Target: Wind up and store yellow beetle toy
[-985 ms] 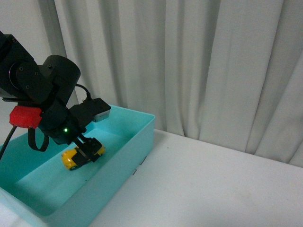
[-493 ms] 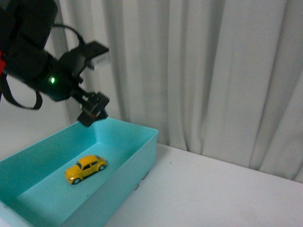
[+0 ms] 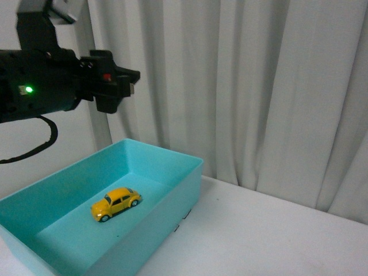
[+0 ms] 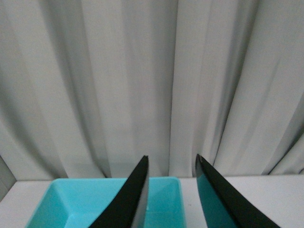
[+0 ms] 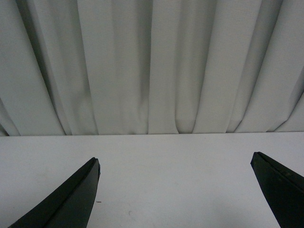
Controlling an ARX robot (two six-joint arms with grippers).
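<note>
— See the left gripper (image 3: 129,80)?
— Yes. Hangs up high, well above the box (image 3: 192,172). Points sideways, toward the curtain (image 3: 259,86). Jaws a little apart, holding nothing.
— And the right gripper (image 5: 175,156)?
— Shows only in its own wrist view. Jaws spread wide, nothing between them. Hangs over the white table (image 5: 166,180), facing the curtain.
— Found the car (image 3: 115,203)?
— Yes. Sits down in the box, on its wheels, near the middle of the floor. Far below the left gripper, not touching it. Not touching the walls either.
— And the box?
— Rests on the table, close to the curtain.
</note>
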